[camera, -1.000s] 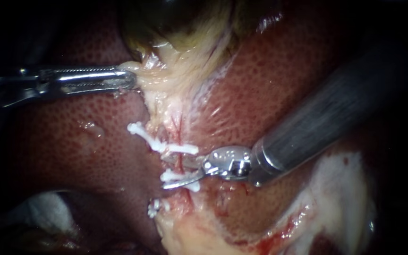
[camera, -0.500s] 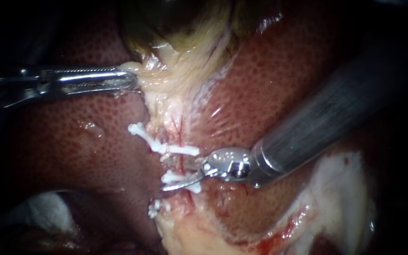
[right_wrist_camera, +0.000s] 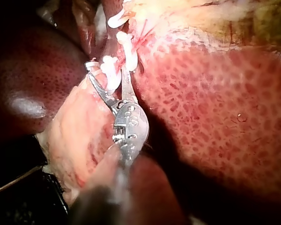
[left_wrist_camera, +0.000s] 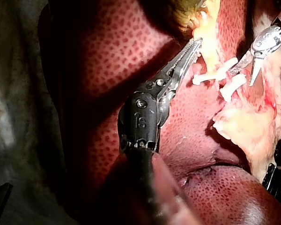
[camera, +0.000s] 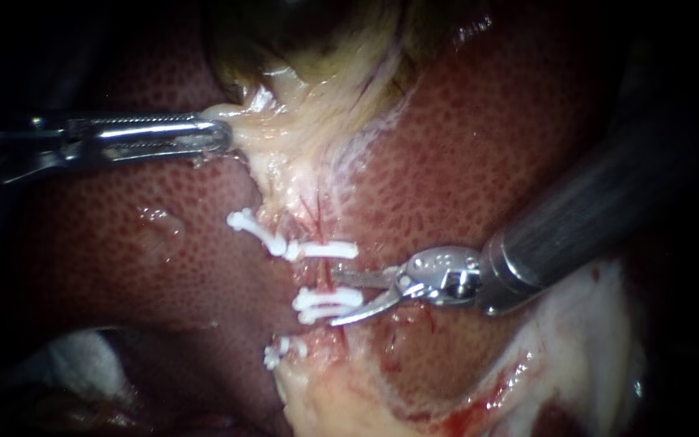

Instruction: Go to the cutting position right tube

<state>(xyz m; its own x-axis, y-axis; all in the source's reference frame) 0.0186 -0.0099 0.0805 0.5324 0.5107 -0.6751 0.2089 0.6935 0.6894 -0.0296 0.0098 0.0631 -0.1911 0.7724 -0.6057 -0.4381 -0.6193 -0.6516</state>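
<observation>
R instrument [camera: 333, 299] backed off toward its shaft side vs 1 s ago. Its open jaws were straddling the tube [camera: 315, 279] btwn upper clip [camera: 285, 244] and middle clip [camera: 325, 301]; tips now sit only at the clips' right ends, tube no longer deep btwn them. Lower jaw used to cover part of middle clip, clip now shows nearly whole. Tube + clips also shifted slightly right against the liver [camera: 163, 259], same direction as the instrument
</observation>
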